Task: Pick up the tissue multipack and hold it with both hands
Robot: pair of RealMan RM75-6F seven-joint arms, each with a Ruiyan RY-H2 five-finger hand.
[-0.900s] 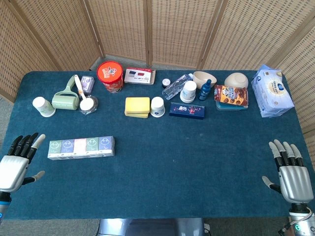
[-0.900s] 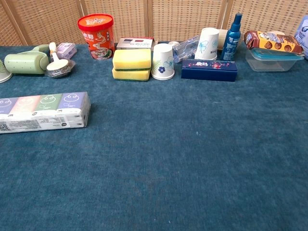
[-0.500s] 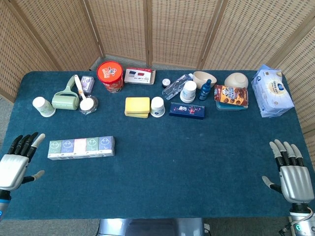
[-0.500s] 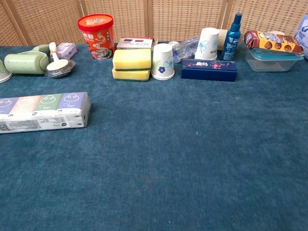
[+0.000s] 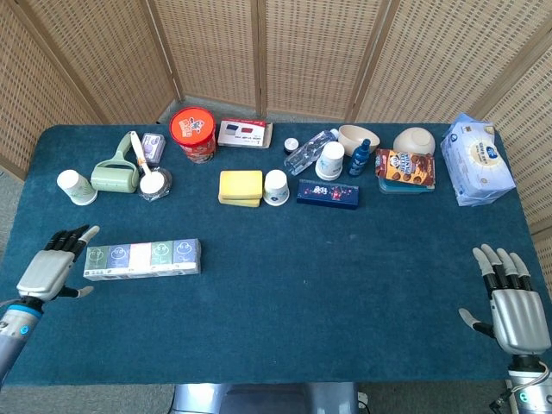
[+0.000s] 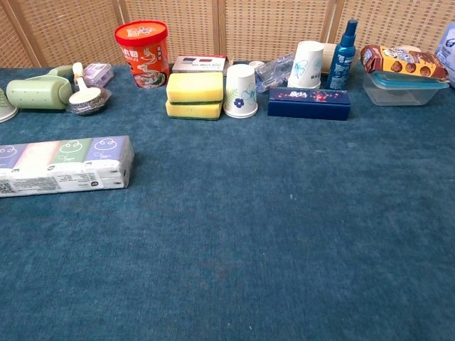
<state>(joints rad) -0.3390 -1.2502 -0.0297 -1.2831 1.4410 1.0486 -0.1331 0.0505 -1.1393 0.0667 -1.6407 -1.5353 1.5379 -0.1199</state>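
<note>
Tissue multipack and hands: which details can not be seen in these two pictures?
- Tissue multipack: chest view, left end cut off by the frame edge.
- Left hand: head view, contact with the pack too small to tell.
- Right hand: outside the chest view.

The long pastel tissue multipack lies flat on the blue felt table, with bare cloth on its near side and to its right, all the way to the right hand at the near corner. At its left end the left hand sits just beside it, fingers spread. Behind the multipack a strip of bare cloth separates it from the green lint roller, the red noodle tub, the stacked yellow sponges and the flowered paper cup.
</note>
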